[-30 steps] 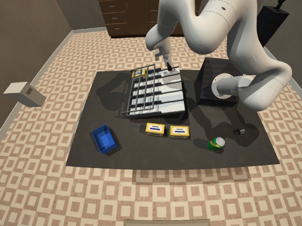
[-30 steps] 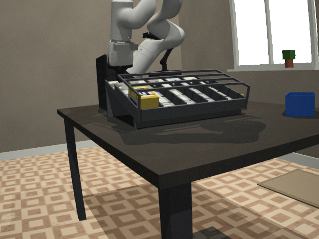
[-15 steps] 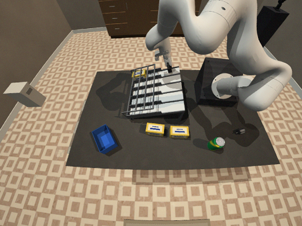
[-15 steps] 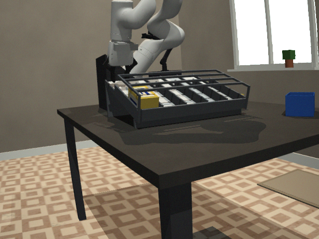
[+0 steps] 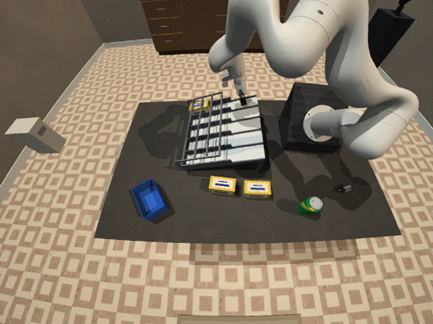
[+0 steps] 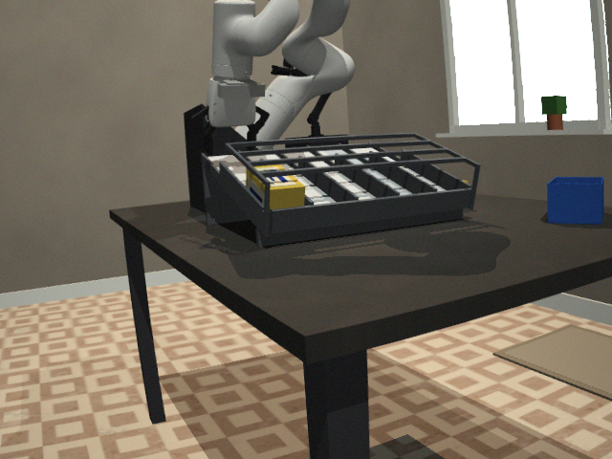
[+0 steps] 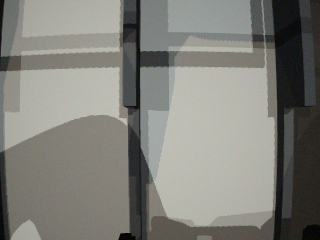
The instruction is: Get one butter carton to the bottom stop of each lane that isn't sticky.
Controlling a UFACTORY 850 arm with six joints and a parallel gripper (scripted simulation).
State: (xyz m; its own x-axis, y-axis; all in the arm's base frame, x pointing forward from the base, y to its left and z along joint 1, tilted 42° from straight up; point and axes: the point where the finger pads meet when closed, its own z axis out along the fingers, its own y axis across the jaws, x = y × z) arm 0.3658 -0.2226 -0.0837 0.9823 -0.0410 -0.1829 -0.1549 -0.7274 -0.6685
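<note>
Butter cartons (image 5: 221,184) (image 5: 256,188) you need lie along the tabletop's (image 5: 230,225) near edge. Your fingers (image 5: 243,99), spread and empty, hover over the shelf (image 5: 182,162) toward the far edge.

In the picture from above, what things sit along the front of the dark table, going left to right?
Blue bin → first butter carton → second butter carton → green can standing upright → small dark object.

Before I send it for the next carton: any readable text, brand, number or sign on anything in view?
None is readable.
Butter cartons on the table: blue bars only, no letters.
Butter carton in the shelf: same blue marks, too small to read.
Green can: yellow band, no legible print.
Blue bin, shelf: unmarked.
</note>
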